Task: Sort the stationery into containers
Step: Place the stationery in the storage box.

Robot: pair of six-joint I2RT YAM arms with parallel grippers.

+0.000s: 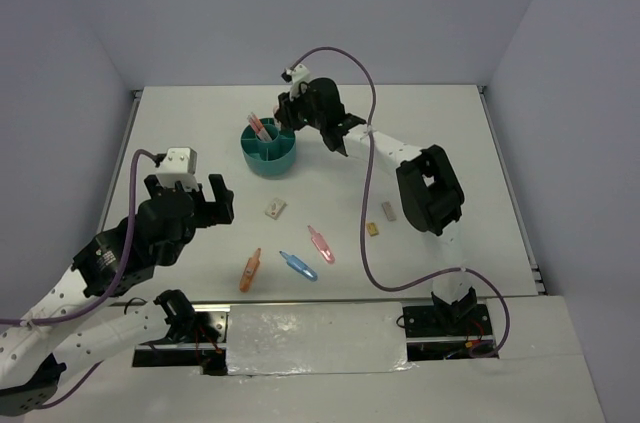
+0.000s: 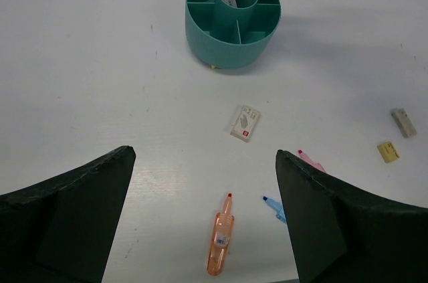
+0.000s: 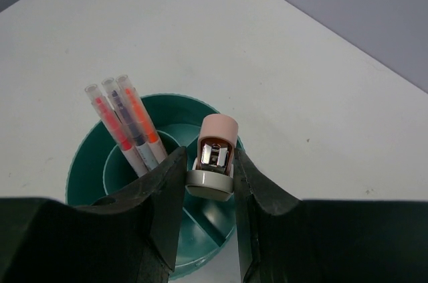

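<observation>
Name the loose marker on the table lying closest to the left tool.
The orange marker, leftmost of the three; the blue marker and pink marker lie farther right.

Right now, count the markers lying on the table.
3: orange marker leftmost, blue marker beside it, pink marker rightmost and slightly farther back. More could be hidden.

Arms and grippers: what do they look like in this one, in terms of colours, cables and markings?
Both the left arm and the right arm mix white links with black joint housings. The left gripper and right gripper have matte black, wedge-shaped fingers. A purple cable runs along each arm, and a white camera block sits on the left wrist. No markings are legible.
</observation>
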